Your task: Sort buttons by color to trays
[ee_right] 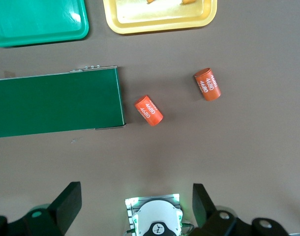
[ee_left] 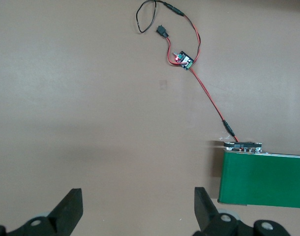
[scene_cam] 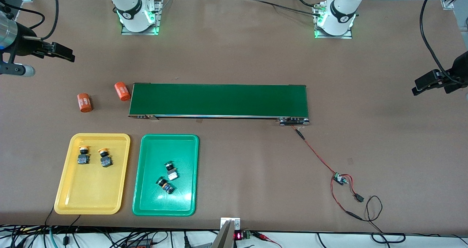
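Brown matte tabletop fills the front view, with the two white arm bases along its top edge. Across the middle of the frame lies a long dark-green conveyor belt (scene_cam: 218, 100), and two orange cylinders (scene_cam: 85, 102) marked "4680" lie on the table at its end toward the right arm, one touching or just beside the belt's corner, the other well apart from it. In the lower left of the frame the yellow tray (scene_cam: 62, 189) and the green tray (scene_cam: 146, 200) sit side by side, both nearer to the front camera than the belt. Two yellow-capped buttons (scene_cam: 83, 155) rest next to each other in the upper part of the yellow tray, caps pointing toward the belt; two black-capped buttons (scene_cam: 170, 171) lie tilted, close together, near the middle of the green tray. A red and black wire (scene_cam: 314, 154) runs from the belt's end toward the left arm down to a small circuit board (scene_cam: 339, 178) in the lower right of the frame. The right gripper (scene_cam: 60, 52) hangs at the upper left edge of the frame over bare table, fingers spread wide and holding nothing. The left gripper (scene_cam: 426, 81) hangs at the right edge over bare table, also wide apart and empty; its wrist view shows both dark fingertips (ee_left: 71, 209) with only tabletop between them.
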Robot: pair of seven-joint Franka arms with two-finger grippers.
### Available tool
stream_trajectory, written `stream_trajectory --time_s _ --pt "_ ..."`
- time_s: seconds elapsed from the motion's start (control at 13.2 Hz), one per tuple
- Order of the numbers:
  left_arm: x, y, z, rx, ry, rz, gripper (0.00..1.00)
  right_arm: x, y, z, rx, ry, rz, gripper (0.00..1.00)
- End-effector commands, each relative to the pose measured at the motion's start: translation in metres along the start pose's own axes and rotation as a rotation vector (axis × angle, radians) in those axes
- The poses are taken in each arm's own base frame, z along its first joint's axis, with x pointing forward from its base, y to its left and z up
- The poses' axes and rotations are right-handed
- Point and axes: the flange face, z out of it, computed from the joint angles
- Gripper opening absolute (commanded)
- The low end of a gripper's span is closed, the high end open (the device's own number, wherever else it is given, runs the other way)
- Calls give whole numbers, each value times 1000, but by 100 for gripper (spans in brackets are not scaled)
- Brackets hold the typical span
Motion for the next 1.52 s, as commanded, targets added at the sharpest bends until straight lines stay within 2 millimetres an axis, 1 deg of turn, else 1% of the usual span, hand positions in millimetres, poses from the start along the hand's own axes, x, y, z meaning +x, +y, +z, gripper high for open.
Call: stream_trajectory --time_s 0.0,0.15,0.3,0.38,0.68,1.21,1.44 --pt "-4 -2 -1 -5 3 10 100 0 -2 -3 -7 10 5 100" --pt "-4 -2 -1 -5 3 10 100 2 0 -3 -5 21 -1 100" --pt "-4 -2 -1 -5 3 10 100 4 10 -5 4 35 -50 100" --pt "-4 -2 -1 -5 3 10 100 5 11 -6 1 38 -60 100" --pt "-4 -1 -1 -5 3 11 100 3 5 -5 -4 28 -63 100" --pt "-4 -1 -1 -5 3 11 100 5 7 -3 -5 28 -66 100" --pt "-3 -1 -1 -5 5 11 100 6 2 -3 -3 34 -66 100"
